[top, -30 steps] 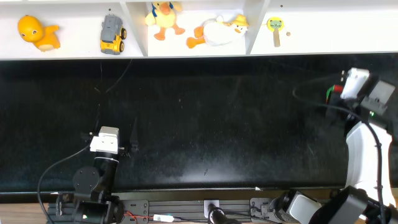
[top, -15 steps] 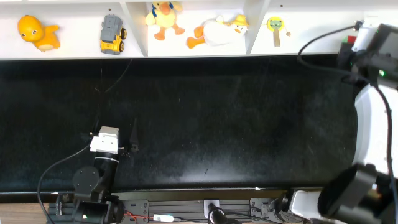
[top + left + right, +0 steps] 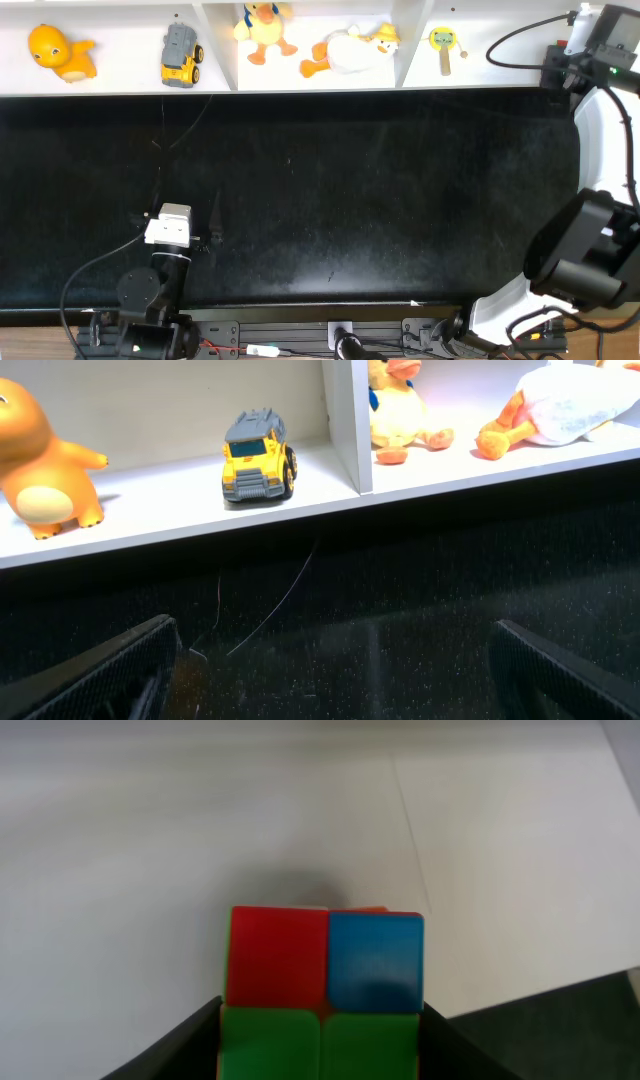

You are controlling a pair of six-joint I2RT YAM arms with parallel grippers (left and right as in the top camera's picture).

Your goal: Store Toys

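Right gripper (image 3: 320,1012), jaws pinching the cube (image 3: 325,960), should lower it flat onto the shelf (image 3: 180,810) (left gripper (image 3: 335,648) rests, spread).

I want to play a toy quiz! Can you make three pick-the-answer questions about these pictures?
1. Where is the yellow truck? A on the black table; B in a gripper; C on the white shelf.
2. How many plush ducks are in the middle compartment? A two; B one; C four.
3. What is the right gripper doing? A open, empty; B shut on the colourful cube; C holding a duck.
Answers: C, beside the orange toy; A, one yellow, one white; B, fingers flank the cube.
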